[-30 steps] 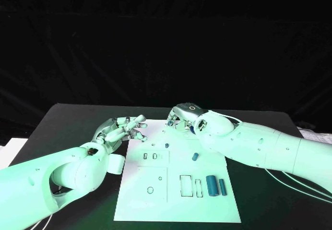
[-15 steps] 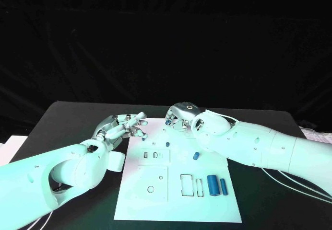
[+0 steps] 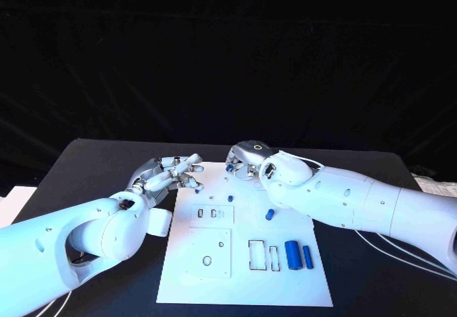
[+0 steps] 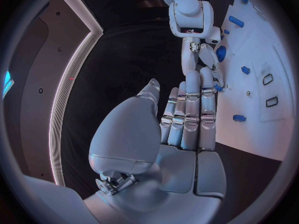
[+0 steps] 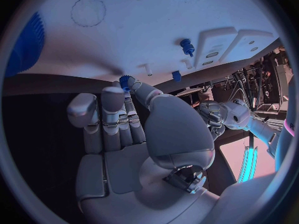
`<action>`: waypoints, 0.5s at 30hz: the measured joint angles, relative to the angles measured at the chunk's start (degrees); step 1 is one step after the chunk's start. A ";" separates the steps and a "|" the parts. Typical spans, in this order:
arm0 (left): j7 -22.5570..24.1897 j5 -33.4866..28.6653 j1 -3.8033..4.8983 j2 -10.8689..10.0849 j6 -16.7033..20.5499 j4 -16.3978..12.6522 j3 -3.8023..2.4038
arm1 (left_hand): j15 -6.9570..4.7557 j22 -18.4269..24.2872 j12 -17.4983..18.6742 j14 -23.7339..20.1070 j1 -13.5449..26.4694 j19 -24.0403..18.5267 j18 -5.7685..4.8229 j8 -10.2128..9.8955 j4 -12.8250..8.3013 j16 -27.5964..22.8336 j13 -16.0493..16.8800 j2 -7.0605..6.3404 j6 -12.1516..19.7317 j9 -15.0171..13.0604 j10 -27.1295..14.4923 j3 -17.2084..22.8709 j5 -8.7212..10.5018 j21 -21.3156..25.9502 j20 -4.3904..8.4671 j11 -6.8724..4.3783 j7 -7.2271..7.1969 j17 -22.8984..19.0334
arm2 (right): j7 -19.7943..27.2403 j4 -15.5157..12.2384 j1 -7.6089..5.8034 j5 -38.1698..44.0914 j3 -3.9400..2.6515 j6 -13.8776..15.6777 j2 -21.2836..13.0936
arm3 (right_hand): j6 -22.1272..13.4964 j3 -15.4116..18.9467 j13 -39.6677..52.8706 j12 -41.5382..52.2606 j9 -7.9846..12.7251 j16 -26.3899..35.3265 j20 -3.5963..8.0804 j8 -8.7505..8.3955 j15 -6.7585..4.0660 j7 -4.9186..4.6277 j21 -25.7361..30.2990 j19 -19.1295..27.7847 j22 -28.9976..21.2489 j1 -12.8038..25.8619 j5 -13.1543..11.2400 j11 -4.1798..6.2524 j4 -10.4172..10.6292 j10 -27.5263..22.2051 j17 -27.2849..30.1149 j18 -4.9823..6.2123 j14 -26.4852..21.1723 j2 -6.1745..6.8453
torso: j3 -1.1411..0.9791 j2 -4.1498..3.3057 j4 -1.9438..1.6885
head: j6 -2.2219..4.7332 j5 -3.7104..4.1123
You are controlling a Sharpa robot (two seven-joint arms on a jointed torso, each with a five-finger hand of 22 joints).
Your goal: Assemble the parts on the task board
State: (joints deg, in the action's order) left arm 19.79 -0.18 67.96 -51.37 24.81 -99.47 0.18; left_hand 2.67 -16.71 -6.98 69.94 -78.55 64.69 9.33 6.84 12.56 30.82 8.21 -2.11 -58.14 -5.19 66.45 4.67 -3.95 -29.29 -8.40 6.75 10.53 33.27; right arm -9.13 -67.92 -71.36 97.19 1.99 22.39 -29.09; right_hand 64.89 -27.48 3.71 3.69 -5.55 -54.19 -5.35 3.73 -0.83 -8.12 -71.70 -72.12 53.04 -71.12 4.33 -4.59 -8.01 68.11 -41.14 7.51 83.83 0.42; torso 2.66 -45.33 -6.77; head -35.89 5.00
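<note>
The white task board [image 3: 286, 281] lies in the middle of the black table. My right hand [image 3: 245, 162] hovers over the board's far edge and pinches a small blue toothed part [image 5: 124, 80] between thumb and a finger. My left hand [image 3: 174, 174] is at the board's far left corner with its fingers [image 4: 190, 109] stretched out together and the thumb apart, nothing in it. A small blue piece [image 4: 218, 87] sits right at its fingertips. On the board a blue peg [image 3: 230, 197] stands upright, a short blue part [image 3: 269, 214] lies loose, and two long blue bars [image 3: 292, 255] lie near the right edge.
The board has several empty outlined slots and holes [image 3: 257, 255] on its near half. Black table [image 3: 95, 172] stretches to both sides of the board. White cables [image 3: 400, 261] trail under my right arm.
My right hand has drifted slightly left along the board's far edge, still holding the small part. My left hand has stayed still.
</note>
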 measured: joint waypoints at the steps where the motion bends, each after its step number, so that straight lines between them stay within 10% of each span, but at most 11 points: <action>1: -0.02 0.00 0.01 -0.01 -0.02 -0.01 0.00 | 0.00 0.00 0.00 0.00 0.00 0.00 0.00 0.00 0.00 0.00 0.00 0.00 0.00 0.00 0.00 0.00 0.00 0.00 0.00 0.00 0.00 0.00 | -0.16 0.04 0.00 0.10 0.00 -0.11 0.08 | -0.01 -0.15 0.01 0.01 0.00 0.12 -0.12 0.00 0.14 -0.01 0.00 0.12 -0.21 0.00 -0.16 -0.15 0.15 -0.26 0.25 0.00 -0.14 0.00 | 0.00 -0.01 0.00 | 0.01 0.01; 15: -0.22 0.00 0.09 -0.07 -0.31 -0.06 0.00 | 0.00 0.01 0.00 0.00 0.00 0.00 0.00 0.00 0.00 0.00 -0.01 0.00 0.00 -0.04 0.00 0.00 0.00 0.00 0.00 0.00 0.00 -0.01 | -1.32 -0.37 -0.07 0.61 0.03 -0.43 -0.06 | -10.46 0.86 -0.21 0.07 1.78 6.89 -1.23 -0.12 2.00 -1.25 5.58 6.35 -9.97 -0.53 -1.02 -1.80 2.53 -10.56 8.87 0.92 -2.63 5.19 | 0.04 -0.14 0.01 | -0.04 0.01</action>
State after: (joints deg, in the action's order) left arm 19.58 -0.18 68.04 -51.45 24.50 -99.52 0.18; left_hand 2.67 -16.70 -6.98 69.94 -78.55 64.69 9.34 6.84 12.56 30.83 8.20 -2.11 -58.14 -5.23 66.45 4.67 -3.95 -29.29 -8.40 6.75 10.53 33.26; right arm -10.45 -68.29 -71.43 97.81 2.02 21.96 -29.15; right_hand 54.42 -26.63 3.51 3.76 -3.77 -47.30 -6.58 3.62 1.17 -9.38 -66.12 -65.77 43.07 -71.65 3.31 -6.40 -5.49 57.55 -32.27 8.43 81.19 5.61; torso 2.70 -45.47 -6.76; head -35.93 5.00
